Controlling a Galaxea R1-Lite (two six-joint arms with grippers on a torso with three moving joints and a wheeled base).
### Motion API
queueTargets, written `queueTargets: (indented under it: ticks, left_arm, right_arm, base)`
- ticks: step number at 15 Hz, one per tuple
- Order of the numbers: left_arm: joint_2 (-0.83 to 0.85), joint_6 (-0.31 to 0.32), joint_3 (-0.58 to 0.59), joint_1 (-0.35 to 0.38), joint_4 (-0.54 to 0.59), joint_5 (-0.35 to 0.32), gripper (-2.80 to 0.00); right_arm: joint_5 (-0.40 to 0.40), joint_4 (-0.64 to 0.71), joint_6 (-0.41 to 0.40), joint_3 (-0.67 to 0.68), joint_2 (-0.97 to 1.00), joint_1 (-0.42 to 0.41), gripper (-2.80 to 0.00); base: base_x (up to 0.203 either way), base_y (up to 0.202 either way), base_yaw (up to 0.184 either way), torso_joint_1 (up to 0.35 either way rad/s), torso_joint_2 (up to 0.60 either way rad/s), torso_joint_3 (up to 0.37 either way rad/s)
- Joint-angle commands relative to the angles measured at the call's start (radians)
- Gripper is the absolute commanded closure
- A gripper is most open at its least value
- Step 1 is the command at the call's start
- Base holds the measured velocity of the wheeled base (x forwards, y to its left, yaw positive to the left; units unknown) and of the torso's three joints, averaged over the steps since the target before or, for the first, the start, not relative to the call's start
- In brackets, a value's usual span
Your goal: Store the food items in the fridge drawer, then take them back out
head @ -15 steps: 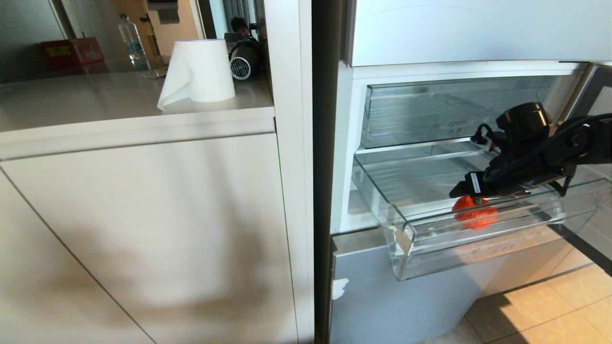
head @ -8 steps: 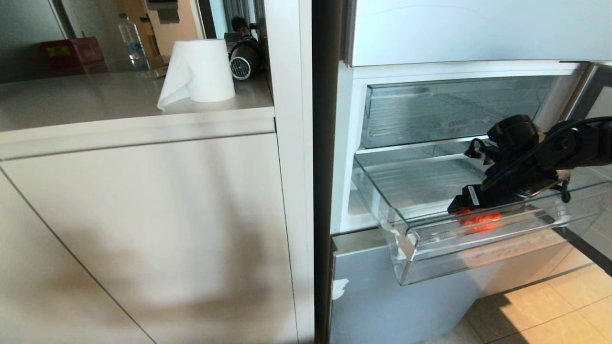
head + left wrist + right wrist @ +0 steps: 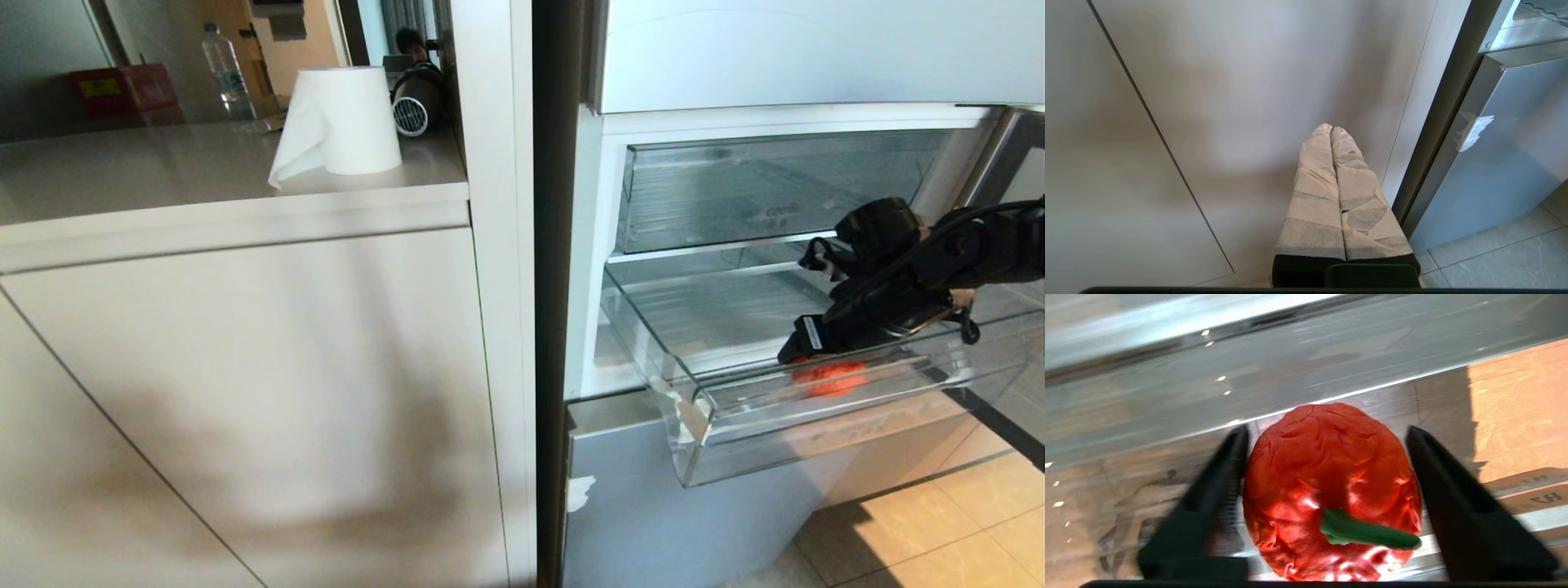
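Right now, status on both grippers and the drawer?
Right gripper straddling red stemmed tomato-like piece inside clear plastic fridge drawer, grip unconfirmed. Left gripper shut, parked by cabinet. Nothing obstructing.

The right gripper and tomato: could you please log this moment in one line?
right gripper: astride tomato, open | tomato: in fridge drawer | left gripper: parked, shut

fridge drawer (image 3: 816, 404): clear glossy plastic, ribbed floor. food item (image 3: 1331, 490): red, wrinkled, shiny skin; smooth green stem. left gripper (image 3: 1331, 130): fingers wrapped in matt pale tape. cabinet front (image 3: 245, 392): smooth matt panel.
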Motion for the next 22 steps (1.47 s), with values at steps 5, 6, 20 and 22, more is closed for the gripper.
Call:
queueTargets:
  ticks: [5,6,20,22]
  left_arm:
    - [0.000,0.000,0.000,0.000,0.000,0.000,0.00]
    - [0.000,0.000,0.000,0.000,0.000,0.000,0.00]
    - [0.000,0.000,0.000,0.000,0.000,0.000,0.00]
    - [0.000,0.000,0.000,-0.001,0.000,0.000,0.00]
  right_arm:
    - [0.016,-0.010,0.012,-0.020,-0.049,0.000,0.00]
    - [0.036,-0.030,0.025,-0.025,-0.065,0.000,0.00]
    - [0.051,-0.076,0.059,0.325,-0.858,-0.001,0.00]
    - [0.049,-0.099,0.057,0.489,-1.090,-0.002,0.00]
  base:
    - [0.000,0.000,0.000,0.000,0.00,0.000]
    - [0.000,0.000,0.000,0.000,0.00,0.000]
    - [0.000,0.000,0.000,0.000,0.00,0.000]
    - [0.000,0.000,0.000,0.000,0.00,0.000]
